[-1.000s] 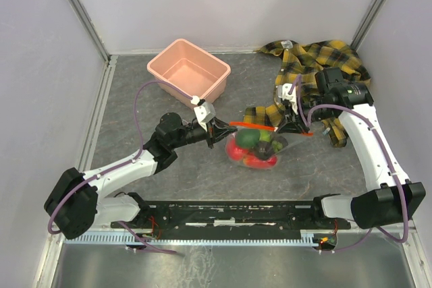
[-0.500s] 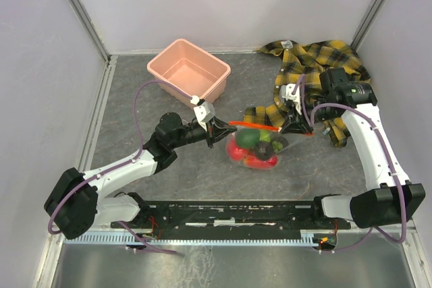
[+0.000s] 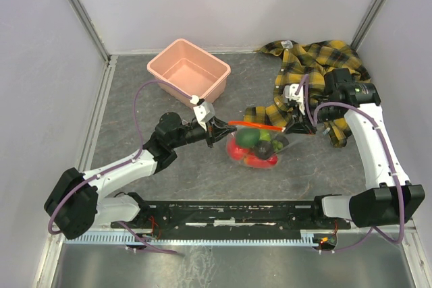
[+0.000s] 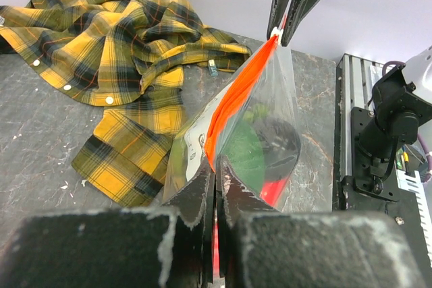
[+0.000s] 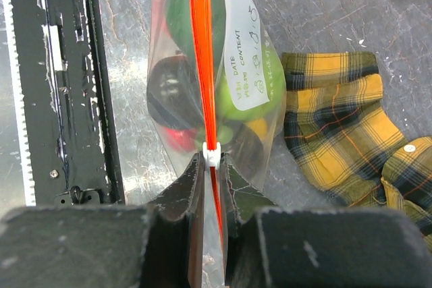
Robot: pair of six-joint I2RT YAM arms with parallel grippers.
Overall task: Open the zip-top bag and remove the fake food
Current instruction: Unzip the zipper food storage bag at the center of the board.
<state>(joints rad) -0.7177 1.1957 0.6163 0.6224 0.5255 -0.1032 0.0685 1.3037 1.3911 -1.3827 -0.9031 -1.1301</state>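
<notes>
Quick headcount: one zip-top bag [image 3: 260, 145]. The fake food [image 3: 248, 138] inside is at least five pieces: one dark green, one light green, one red, one yellow-orange, one blackish-brown. The crinkly plastic makes an exact count iffy. One pink tub [image 3: 191, 72], one plaid shirt [image 3: 317, 59], one bench [image 3: 202, 166]. Two arms, so two pincers: left pincer [image 3: 219, 131] and right pincer [image 3: 297, 126].

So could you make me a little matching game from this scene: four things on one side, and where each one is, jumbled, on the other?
Things:
1. pink tub
2. plaid shirt
3. zip-top bag
4. fake food

Places:
A. inside clear plastic
B. pinched at one end by the left end effector, at the other by the right end effector
C. crumpled at the far right
D. far side, left of centre

Pairs: 1-D, 2-C, 3-B, 4-A
</notes>
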